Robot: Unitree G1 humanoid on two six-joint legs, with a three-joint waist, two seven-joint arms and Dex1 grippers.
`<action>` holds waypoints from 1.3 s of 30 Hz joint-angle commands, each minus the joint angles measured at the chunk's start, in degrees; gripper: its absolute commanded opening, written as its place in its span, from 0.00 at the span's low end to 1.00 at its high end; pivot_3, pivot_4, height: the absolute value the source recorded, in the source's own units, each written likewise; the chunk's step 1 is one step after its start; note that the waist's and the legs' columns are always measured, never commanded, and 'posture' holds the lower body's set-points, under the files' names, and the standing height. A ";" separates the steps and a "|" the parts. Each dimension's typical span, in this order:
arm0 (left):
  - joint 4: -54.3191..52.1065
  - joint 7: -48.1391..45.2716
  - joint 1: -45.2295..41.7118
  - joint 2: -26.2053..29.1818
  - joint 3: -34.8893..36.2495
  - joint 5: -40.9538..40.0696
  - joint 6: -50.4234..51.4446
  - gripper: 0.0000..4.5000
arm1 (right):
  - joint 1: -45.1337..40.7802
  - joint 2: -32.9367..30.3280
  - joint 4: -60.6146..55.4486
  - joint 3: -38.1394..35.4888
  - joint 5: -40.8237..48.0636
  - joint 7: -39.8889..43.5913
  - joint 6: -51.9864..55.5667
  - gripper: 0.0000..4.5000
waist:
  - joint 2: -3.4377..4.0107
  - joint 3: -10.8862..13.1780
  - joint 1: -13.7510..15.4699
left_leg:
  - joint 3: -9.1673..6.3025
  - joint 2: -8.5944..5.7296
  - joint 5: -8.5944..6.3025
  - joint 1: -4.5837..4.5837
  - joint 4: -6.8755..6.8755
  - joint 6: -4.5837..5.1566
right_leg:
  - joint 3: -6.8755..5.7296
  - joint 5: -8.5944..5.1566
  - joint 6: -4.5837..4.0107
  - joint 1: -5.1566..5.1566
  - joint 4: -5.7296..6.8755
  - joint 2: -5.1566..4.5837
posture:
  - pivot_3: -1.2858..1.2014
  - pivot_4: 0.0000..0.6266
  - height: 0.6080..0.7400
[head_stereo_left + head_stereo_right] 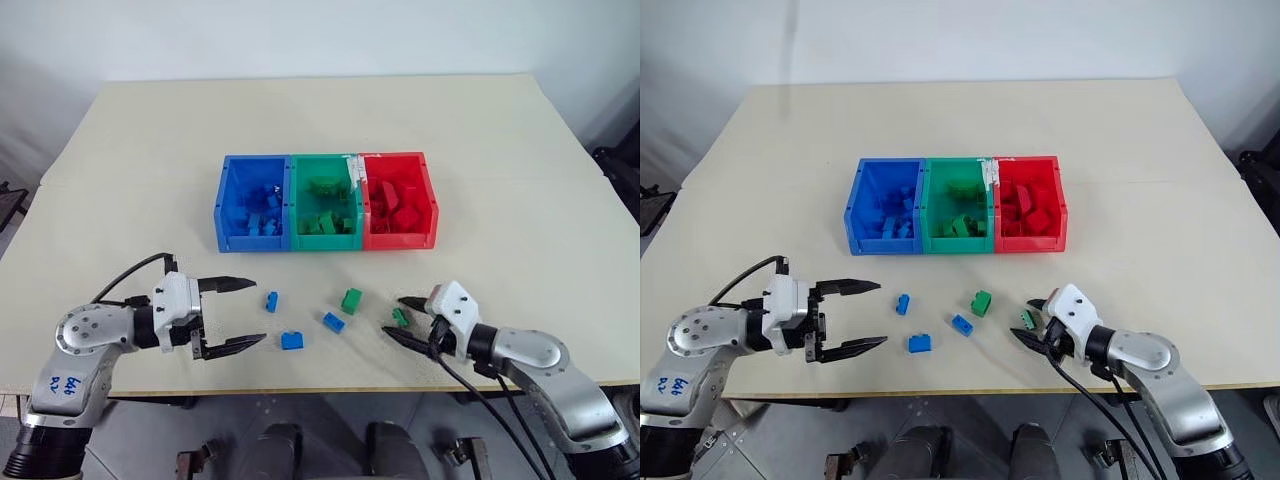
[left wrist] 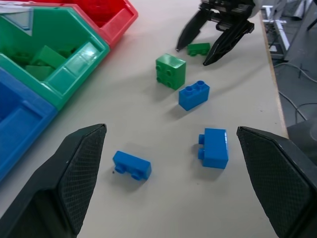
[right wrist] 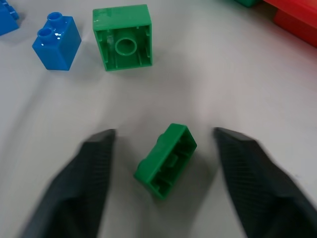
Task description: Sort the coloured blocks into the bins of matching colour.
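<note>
Green small block (image 3: 165, 159) lies crooked between the right gripper's (image 1: 407, 321) half-open, empty fingers; it may slip sideways, I think.

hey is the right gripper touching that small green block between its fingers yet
Apart. In the right wrist view, the small green block lies on the table between the right gripper fingers, with bare table on both sides of it.

1. Left gripper (image 1: 243, 312): low over table, pointing toward robot's right, 2 fingers spread wide, empty.
2. Right gripper (image 1: 398, 317): angled down toward robot's left, fingers parted, gripping nothing.
</note>
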 commanded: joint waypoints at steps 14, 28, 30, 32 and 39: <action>-2.59 8.13 2.56 -2.84 5.96 -2.07 1.48 1.00 | -27.26 10.42 7.19 -1.68 7.07 -3.42 6.84 0.11 | 0.00 0.01 -1.77 | 0.03 0.12 0.00 0.03 -0.02 -0.04 | 0.02 0.01 -0.02 -0.04 0.04 0.08 | 0.52 0.24 1.00; -4.04 13.95 9.75 -4.56 9.82 -1.05 0.43 1.00 | -54.96 25.56 46.11 4.46 -7.51 -8.24 -10.16 0.56 | 0.00 0.00 -2.43 | -0.11 0.03 -0.01 -0.01 -0.14 -0.06 | -0.02 0.00 -0.09 -0.18 0.34 0.04 | 0.52 0.24 1.00; -4.21 14.02 9.72 -4.53 9.75 -1.15 0.59 1.00 | -53.73 24.55 43.65 3.88 -6.63 -6.32 -10.68 0.72 | 0.00 0.00 -2.48 | -0.11 0.02 -0.01 -0.01 -0.14 -0.05 | -0.02 0.00 -0.09 -0.17 0.34 0.04 | 0.52 0.24 1.00; -4.27 13.62 9.51 -4.23 9.29 -1.10 0.65 1.00 | -50.81 22.31 38.68 3.12 -5.09 -2.76 -11.35 0.88 | 0.00 0.00 -2.31 | -0.11 0.03 -0.01 -0.02 -0.17 -0.06 | -0.02 0.00 -0.09 -0.18 0.33 0.04 | 0.52 0.24 1.00; -0.91 9.16 5.36 -2.29 6.59 -0.85 -0.06 1.00 | -29.47 7.79 15.84 -6.84 5.92 10.45 -9.56 0.99 | 0.00 0.00 -1.31 | -0.16 -0.03 -0.04 -0.09 -0.15 -0.01 | -0.07 0.00 -0.09 -0.11 0.23 0.00 | 0.52 0.24 1.00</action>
